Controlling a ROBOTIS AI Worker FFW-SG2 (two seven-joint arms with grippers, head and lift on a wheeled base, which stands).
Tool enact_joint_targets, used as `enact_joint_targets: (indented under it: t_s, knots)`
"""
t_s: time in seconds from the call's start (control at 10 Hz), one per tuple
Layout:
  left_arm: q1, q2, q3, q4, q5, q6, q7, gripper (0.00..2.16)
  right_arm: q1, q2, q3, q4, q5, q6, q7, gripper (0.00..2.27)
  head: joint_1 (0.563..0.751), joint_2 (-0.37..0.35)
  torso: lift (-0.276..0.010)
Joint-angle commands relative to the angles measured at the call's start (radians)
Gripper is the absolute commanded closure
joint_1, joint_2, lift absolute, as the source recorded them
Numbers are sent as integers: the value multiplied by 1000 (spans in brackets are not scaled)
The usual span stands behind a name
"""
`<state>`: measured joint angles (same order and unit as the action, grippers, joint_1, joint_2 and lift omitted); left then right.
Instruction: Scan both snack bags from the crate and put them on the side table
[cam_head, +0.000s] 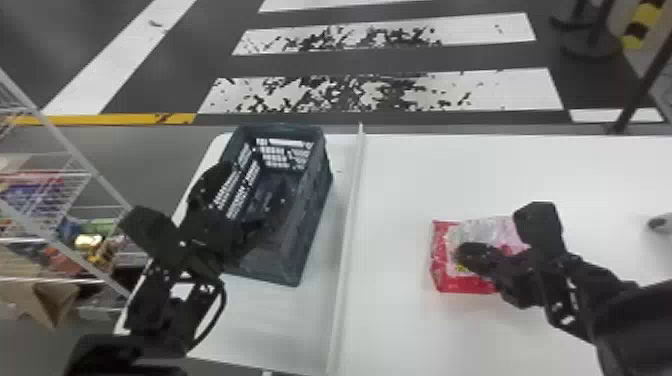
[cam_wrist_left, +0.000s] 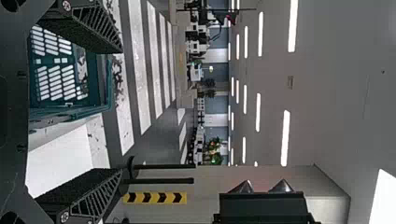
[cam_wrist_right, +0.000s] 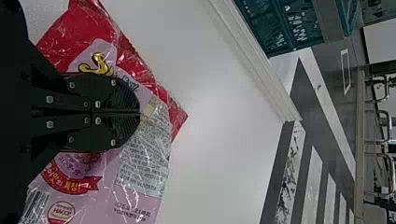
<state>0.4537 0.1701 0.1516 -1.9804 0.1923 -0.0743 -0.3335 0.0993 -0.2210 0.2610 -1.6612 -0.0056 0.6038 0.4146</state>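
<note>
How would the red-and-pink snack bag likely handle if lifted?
The snack bag would probably sag or fold, since its thin film is visibly creased. Its glossy surface may be somewhat slippery. Rolling seems unlikely, given how flat it lies on the white table.

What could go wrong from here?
The right gripper's closed fingers lie against the red-and-pink snack packaging; if they have caught its film, which I can't tell, lifting away could drag it. The left gripper is close to the side wall of the crate, so lowering or swinging it might bump the crate.
</note>
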Motion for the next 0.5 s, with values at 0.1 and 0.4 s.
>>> enact_joint_targets:
  t_s: [0.1, 0.4]
  knots:
    - [8, 3, 2, -8, 6, 0, -1, 90, 37, 0, -14, -155, -2, 37, -4, 2256, 695, 189, -87]
    - [13, 8, 6, -11, 9, 0, -1, 90, 79, 0, -60, -330, 7, 113, -16, 2256, 695, 205, -87]
